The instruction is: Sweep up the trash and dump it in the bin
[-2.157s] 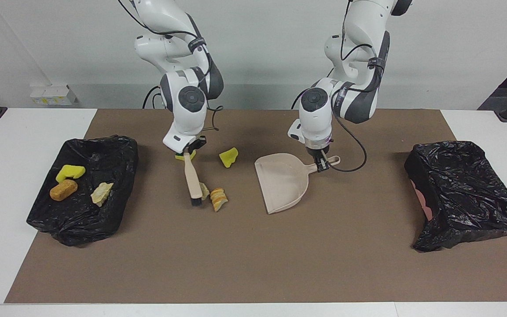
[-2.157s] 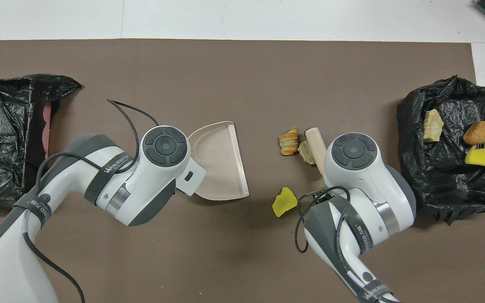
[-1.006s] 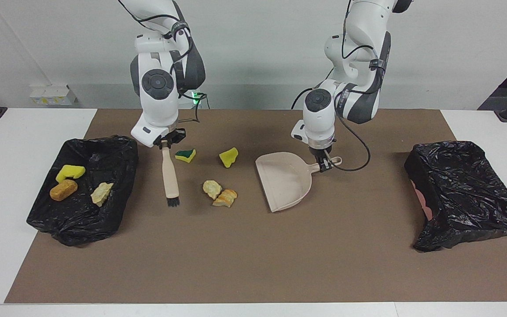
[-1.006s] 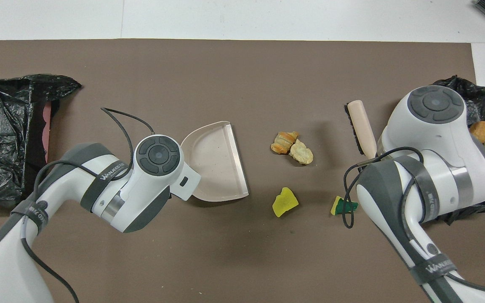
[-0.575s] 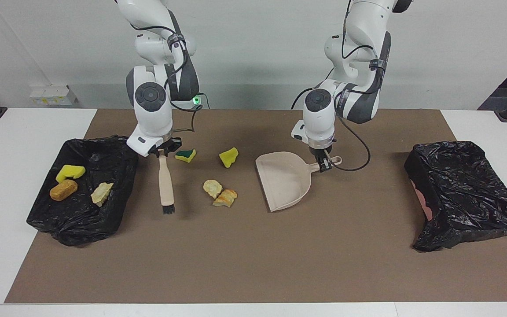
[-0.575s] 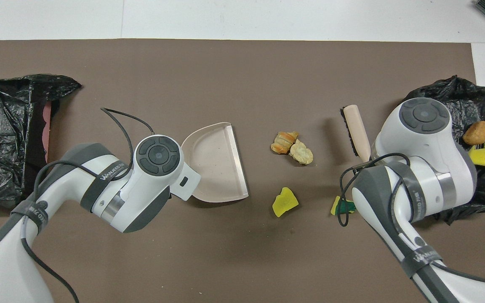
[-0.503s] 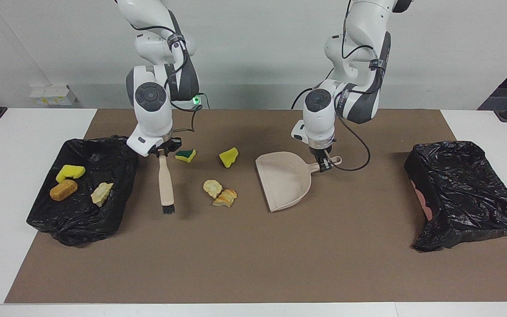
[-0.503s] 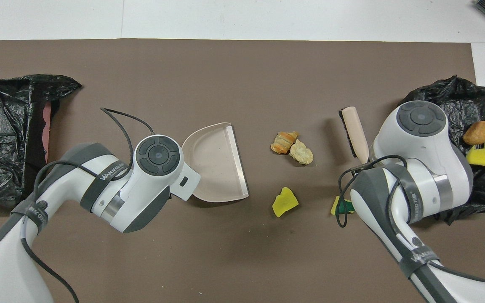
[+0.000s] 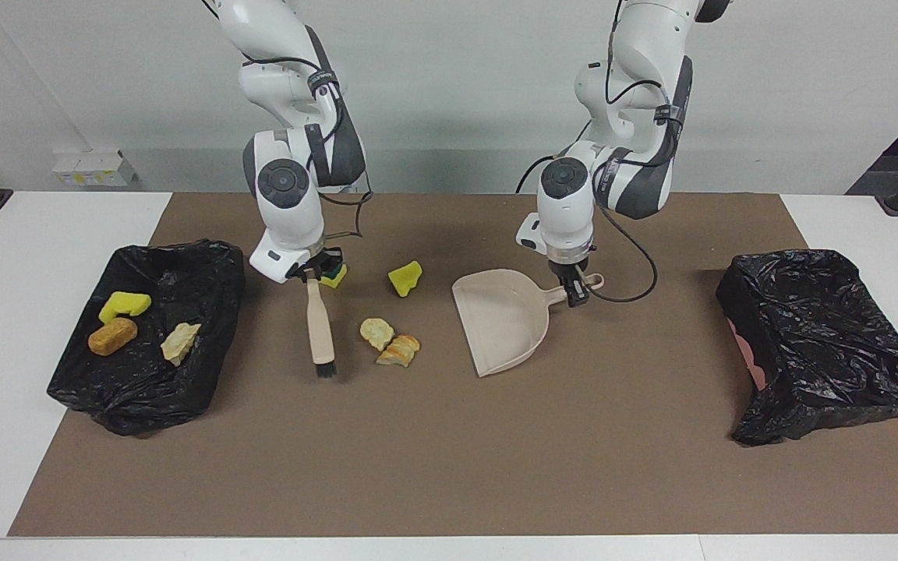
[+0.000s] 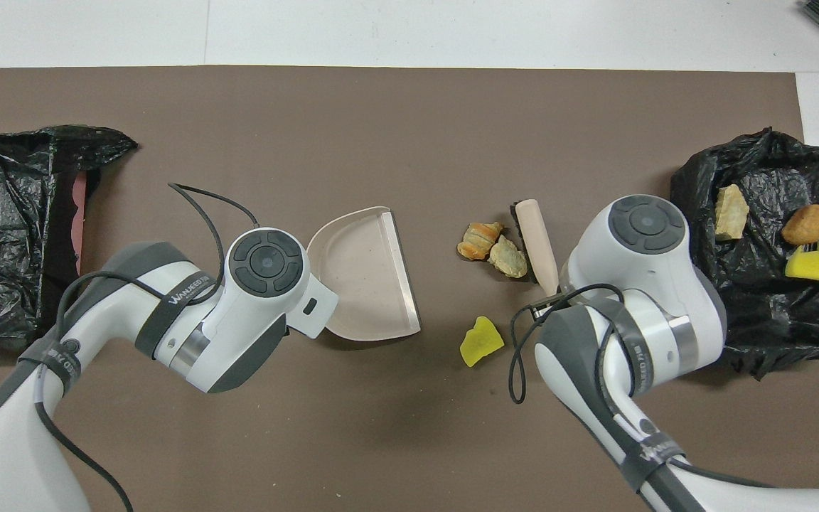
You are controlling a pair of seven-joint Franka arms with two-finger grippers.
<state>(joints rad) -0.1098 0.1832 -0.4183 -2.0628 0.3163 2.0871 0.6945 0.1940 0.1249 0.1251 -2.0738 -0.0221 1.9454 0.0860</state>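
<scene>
Now the right gripper, clamped on the brush, has swung it back beside two bread scraps, ready to sweep toward the dustpan; the left gripper grips its handle.

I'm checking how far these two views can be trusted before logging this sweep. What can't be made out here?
- Green-topped sponge bit: mostly hidden by the right claw in the facing view, wholly under that arm overhead.
- Dustpan handle and left claw: covered by the left arm's wrist overhead.
- Black-lined bin at the left arm's end: its inside is hidden by its own crumpled liner in both views.
</scene>
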